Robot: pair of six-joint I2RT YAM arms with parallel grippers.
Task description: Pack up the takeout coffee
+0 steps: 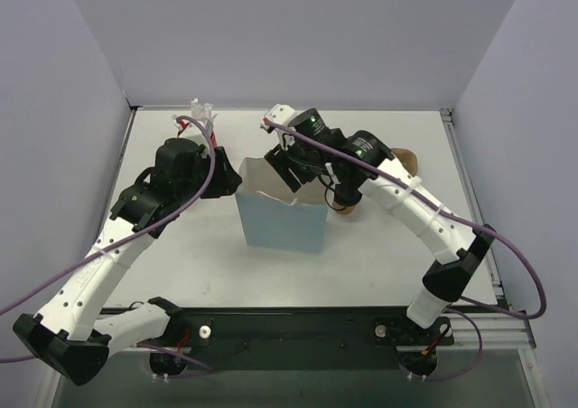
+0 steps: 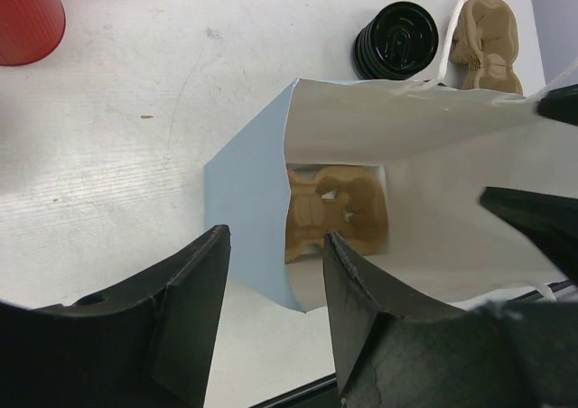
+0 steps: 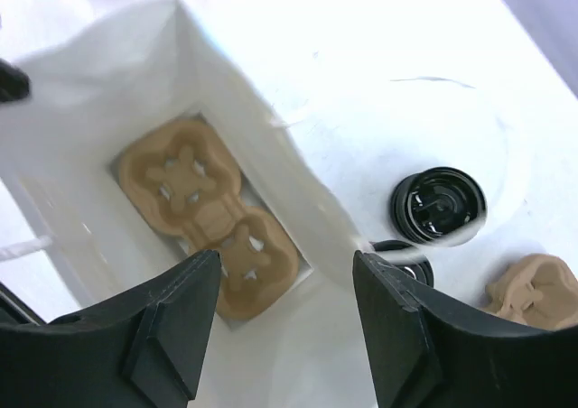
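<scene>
Just right of the blue bag [image 1: 280,218] on your white desk [image 1: 203,268], takeout coffee [image 3: 406,265] mostly hidden, lidded top facing up, long axis seemingly vertical, left tool [image 2: 275,236] and right tool [image 3: 287,256] both parted, gripping nothing, plain pale walls [image 1: 271,29] around.

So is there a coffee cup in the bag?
No, only an empty brown cup tray lies on the bottom of the paper bag.

1 ppr bag [image 2: 244,209], 2 pulp trays [image 2: 339,214] (1 inside), 1 red cup [image 2: 27,15]

Robot lab test cell: bare white table [image 1: 379,255] between plain grey panels [image 1: 298,38] (cabled arms [image 1: 424,214] on a metal rail [image 1: 298,329])
</scene>
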